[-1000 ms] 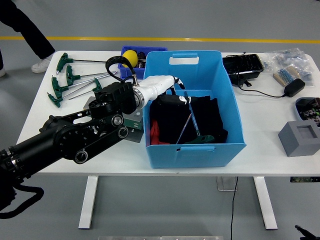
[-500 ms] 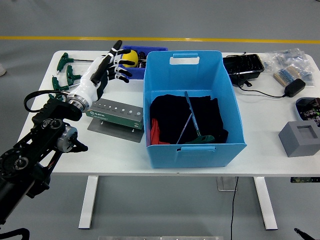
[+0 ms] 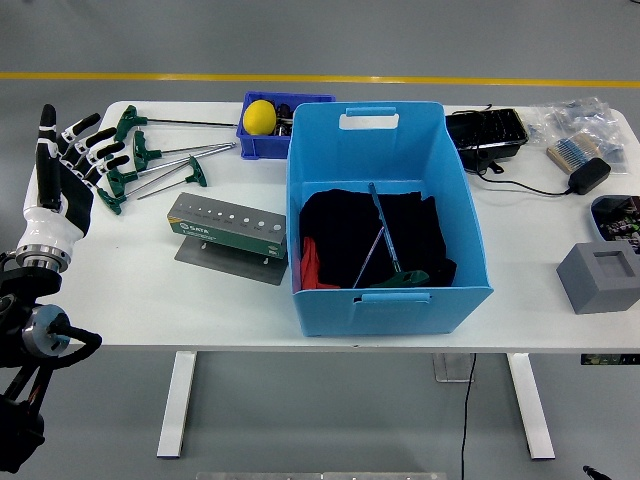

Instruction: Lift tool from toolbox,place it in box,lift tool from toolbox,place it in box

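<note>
while the left hand (image 3: 62,170) hangs spread and empty beside t-handle wrenches (image 3: 140,165), a green toolbox (image 3: 228,228) flanks the blue box (image 3: 385,215).

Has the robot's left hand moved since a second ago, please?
Yes. The left hand has withdrawn leftward from the blue box to the table's left edge, fingers spread, empty.

I am seeing my left hand (image 3: 62,170) hovering raised at the far left, fingers (image 3: 95,152) spreading wide and holding nothing, palm facing inward, black forearm trailing below.
</note>
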Controlling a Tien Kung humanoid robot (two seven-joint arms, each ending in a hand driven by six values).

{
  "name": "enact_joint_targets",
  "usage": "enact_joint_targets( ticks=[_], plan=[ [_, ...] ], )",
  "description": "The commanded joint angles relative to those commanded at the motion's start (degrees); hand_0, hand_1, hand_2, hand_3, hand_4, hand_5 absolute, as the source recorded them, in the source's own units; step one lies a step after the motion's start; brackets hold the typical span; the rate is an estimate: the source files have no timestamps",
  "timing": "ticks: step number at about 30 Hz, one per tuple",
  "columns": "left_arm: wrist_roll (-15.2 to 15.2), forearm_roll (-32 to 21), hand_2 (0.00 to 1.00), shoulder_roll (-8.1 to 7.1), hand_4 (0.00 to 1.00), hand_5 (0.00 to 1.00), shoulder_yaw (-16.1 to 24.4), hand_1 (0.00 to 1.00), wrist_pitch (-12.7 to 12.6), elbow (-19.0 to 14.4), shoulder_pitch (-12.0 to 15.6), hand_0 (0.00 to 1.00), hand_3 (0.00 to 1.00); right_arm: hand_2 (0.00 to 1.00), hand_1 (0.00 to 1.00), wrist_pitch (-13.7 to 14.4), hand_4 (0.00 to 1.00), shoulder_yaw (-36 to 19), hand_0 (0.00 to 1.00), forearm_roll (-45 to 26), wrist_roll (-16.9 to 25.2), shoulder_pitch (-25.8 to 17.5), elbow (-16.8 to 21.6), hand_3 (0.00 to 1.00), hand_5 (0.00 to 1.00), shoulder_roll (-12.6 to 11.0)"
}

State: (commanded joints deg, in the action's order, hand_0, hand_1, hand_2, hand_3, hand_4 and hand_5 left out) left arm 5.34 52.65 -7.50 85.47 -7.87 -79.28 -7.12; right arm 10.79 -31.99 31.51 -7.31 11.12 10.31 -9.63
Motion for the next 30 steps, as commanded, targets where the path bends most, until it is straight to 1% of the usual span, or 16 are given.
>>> enact_joint_targets(
  ticks=[1,2,3,5,8,10,13,14,15,18,22,26,27,30],
  plan=[
    [-0.84,2.05,0.652,0.74,0.880,0.913,0.81,0.584,0.53,-0.24,0.60,0.519,0.681,0.669,0.599,0.00,0.822,0.03,0.619,-0.02,-0.01,-0.06,0.00,0.564,0.679,0.05],
    [-2.00,4.44,0.652,1.82,0.880,0.913,1.75,0.584,1.37,-0.54,1.55,0.519,0.681,0.669,0.599,0.00,0.822,0.14,0.619,-0.11,-0.01,-0.15,0.00,0.564,0.679,0.10],
    [-2.58,6.12,0.671,2.51,0.885,0.932,2.21,0.587,1.94,-0.65,2.27,0.536,0.686,0.670,0.600,-0.01,0.821,0.20,0.619,-0.17,-0.02,-0.21,0.00,0.564,0.680,0.12],
    [-2.93,8.56,0.671,3.20,0.885,0.932,2.31,0.587,2.51,-0.46,3.43,0.536,0.686,0.670,0.600,0.00,0.821,0.32,0.619,-0.26,-0.01,-0.29,0.00,0.564,0.680,0.15],
    [-3.85,10.48,0.671,3.17,0.885,0.932,2.18,0.587,3.38,-0.08,3.92,0.536,0.686,0.670,0.600,-0.01,0.821,0.50,0.619,-0.35,0.00,-0.32,0.00,0.564,0.680,0.12],
    [-5.07,12.51,0.690,2.75,0.884,0.919,2.00,0.600,4.45,0.08,3.68,0.554,0.691,0.670,0.600,-0.02,0.821,0.45,0.619,-0.28,-0.01,-0.37,0.02,0.564,0.679,0.07],
    [-5.22,13.10,0.690,2.35,0.884,0.919,1.49,0.600,4.94,0.16,2.99,0.554,0.691,0.670,0.600,-0.03,0.821,0.59,0.619,-0.39,0.02,-0.26,0.05,0.564,0.679,-0.02],
    [-5.11,13.05,0.690,2.29,0.884,0.919,1.35,0.600,4.95,0.18,2.70,0.554,0.691,0.670,0.600,-0.02,0.821,0.68,0.619,-0.51,0.04,-0.20,0.05,0.564,0.679,-0.04],
    [-4.93,12.97,0.695,2.28,0.875,0.887,1.20,0.603,4.89,0.20,2.38,0.561,0.694,0.670,0.602,-0.02,0.820,0.82,0.619,-0.71,0.08,-0.14,0.07,0.563,0.680,-0.07],
    [-4.61,12.75,0.695,2.38,0.875,0.887,0.86,0.603,4.90,0.26,1.91,0.561,0.694,0.670,0.602,0.01,0.820,1.28,0.619,-1.52,0.24,0.00,0.08,0.563,0.680,-0.13],
    [-4.02,12.52,0.703,2.49,0.874,0.884,0.30,0.617,5.01,0.36,1.98,0.565,0.697,0.670,0.600,0.10,0.819,1.70,0.619,-2.31,0.45,0.14,0.05,0.562,0.681,-0.15],
    [-2.61,11.97,0.703,2.53,0.874,0.884,-0.04,0.617,4.35,0.69,2.12,0.565,0.697,0.670,0.600,0.11,0.819,1.99,0.619,-2.69,0.58,0.27,0.05,0.562,0.681,-0.24],
    [-2.41,11.89,0.740,2.52,0.874,0.884,-0.09,0.686,4.24,0.75,2.12,0.611,0.717,0.670,0.600,0.11,0.818,2.00,0.619,-2.68,0.59,0.30,0.05,0.562,0.682,-0.25],
    [-1.41,11.54,0.740,2.52,0.874,0.884,-0.28,0.686,3.69,1.03,2.03,0.611,0.717,0.670,0.600,0.12,0.818,2.09,0.619,-2.75,0.64,0.45,0.06,0.562,0.682,-0.30]
  ],
)
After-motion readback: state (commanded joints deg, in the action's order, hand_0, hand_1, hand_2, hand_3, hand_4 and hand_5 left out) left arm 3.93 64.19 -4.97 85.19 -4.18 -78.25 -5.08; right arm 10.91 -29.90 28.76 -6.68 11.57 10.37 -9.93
